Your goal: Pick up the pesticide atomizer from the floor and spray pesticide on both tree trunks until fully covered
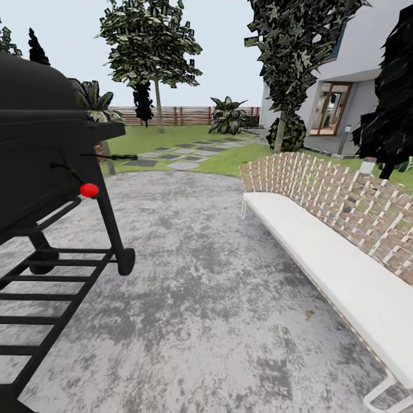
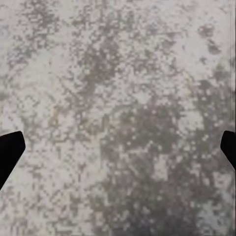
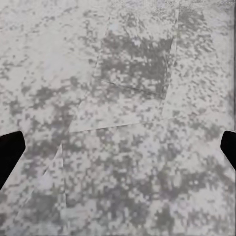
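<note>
Black grill point(image 1: 46, 166), white bench point(image 1: 338, 258), mottled paving point(image 1: 201, 298)

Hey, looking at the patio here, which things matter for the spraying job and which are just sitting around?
For the job:
leafy trees with their trunks
white pesticide atomizer with red top

Just lying about:
black barbecue grill
long white bench with woven backrest
grey stepping stones
</note>
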